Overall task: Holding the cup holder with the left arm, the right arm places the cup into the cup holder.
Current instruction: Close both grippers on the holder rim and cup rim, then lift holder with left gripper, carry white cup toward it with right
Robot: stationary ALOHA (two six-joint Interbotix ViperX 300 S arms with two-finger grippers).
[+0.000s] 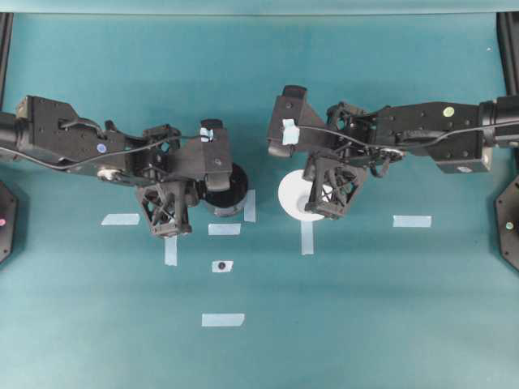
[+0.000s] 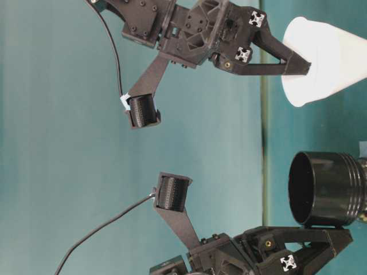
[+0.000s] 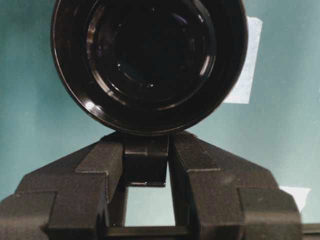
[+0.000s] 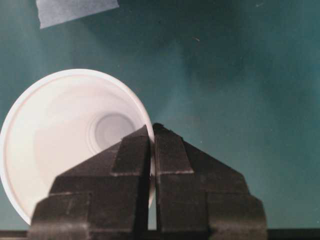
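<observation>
Both claws clamped, one on each task piece.

Left gripper (image 3: 146,165) pinched narrow on the stubby handle of the cup holder (image 3: 149,65), black cylinder just ahead of the fingertips. Right gripper (image 4: 151,150) squeezed almost fully together on the rim wall of the cup (image 4: 75,145), white bowl lying to one side of the jaws.

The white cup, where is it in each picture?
Overhead: white cup, right of middle, under the right gripper.
Table-level: top right corner, above the black cup holder.
Left wrist: not in it.
Right wrist: left side, rim pinched by the gripper.
Shared landmark: the right gripper, shut on the cup's rim.
</observation>
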